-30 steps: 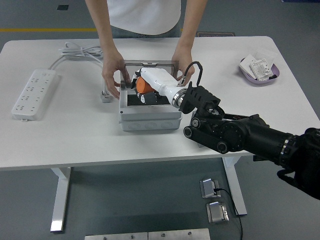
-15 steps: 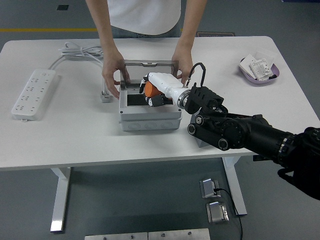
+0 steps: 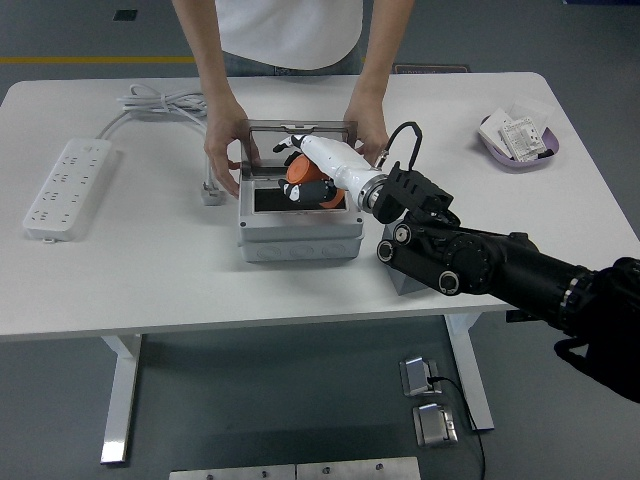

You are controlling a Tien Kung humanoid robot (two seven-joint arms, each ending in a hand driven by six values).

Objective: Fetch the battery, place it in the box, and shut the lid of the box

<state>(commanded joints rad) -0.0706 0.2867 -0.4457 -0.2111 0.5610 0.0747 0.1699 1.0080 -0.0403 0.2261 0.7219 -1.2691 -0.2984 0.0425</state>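
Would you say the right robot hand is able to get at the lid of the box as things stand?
Probably not freely: the right robot hand is letting go of the orange battery over the box, and a person's hands hold the upright lid.

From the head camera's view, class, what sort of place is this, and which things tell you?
Probably a robotics lab or workshop: a white height-adjustable table on a grey floor with a yellow line, a power strip, and a grey junction box used for tests.

1 view only: a head camera set high on the robot's side, facing forward and down over the white table (image 3: pixel 150 270). The near edge runs across the lower half, with floor below it. A person (image 3: pixel 290 30) stands at the far side, cropped at the top.
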